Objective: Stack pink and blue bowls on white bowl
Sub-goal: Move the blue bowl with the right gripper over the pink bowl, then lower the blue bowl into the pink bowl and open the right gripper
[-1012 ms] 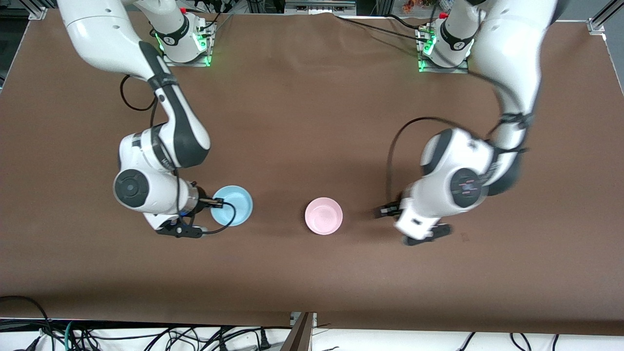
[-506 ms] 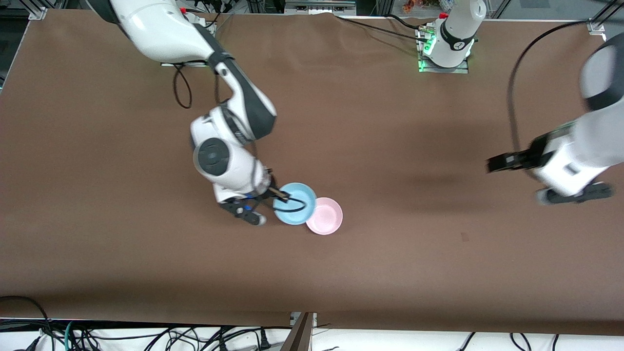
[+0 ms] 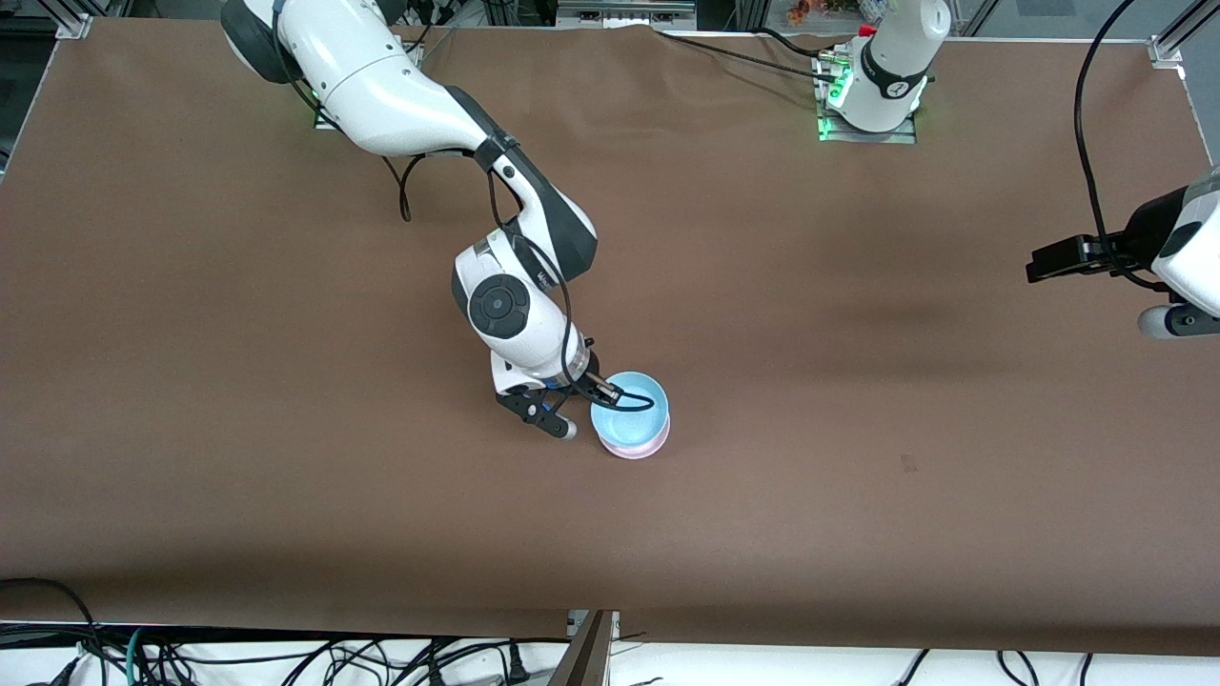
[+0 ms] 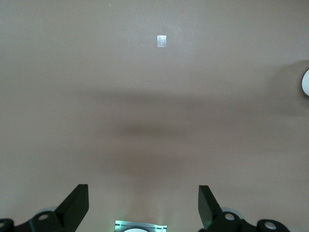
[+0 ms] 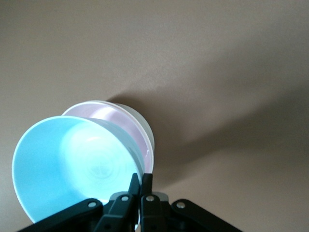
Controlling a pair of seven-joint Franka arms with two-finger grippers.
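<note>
My right gripper is shut on the rim of the sky-blue bowl and holds it tilted, right over the pale pink bowl in the middle of the table. In the right wrist view the gripper pinches the blue bowl's rim, and the pink bowl sits just under it. A whitish wall shows round the pink bowl; I cannot tell if it is the white bowl. My left gripper is open and empty, high over the left arm's end of the table.
The brown table cloth is bare around the bowls. A small pale mark lies on the cloth. The arm bases stand along the table's edge farthest from the front camera.
My right gripper has carried the blue bowl from the right arm's side across to over the pink bowl. My left arm has swung away to its own end of the table.
</note>
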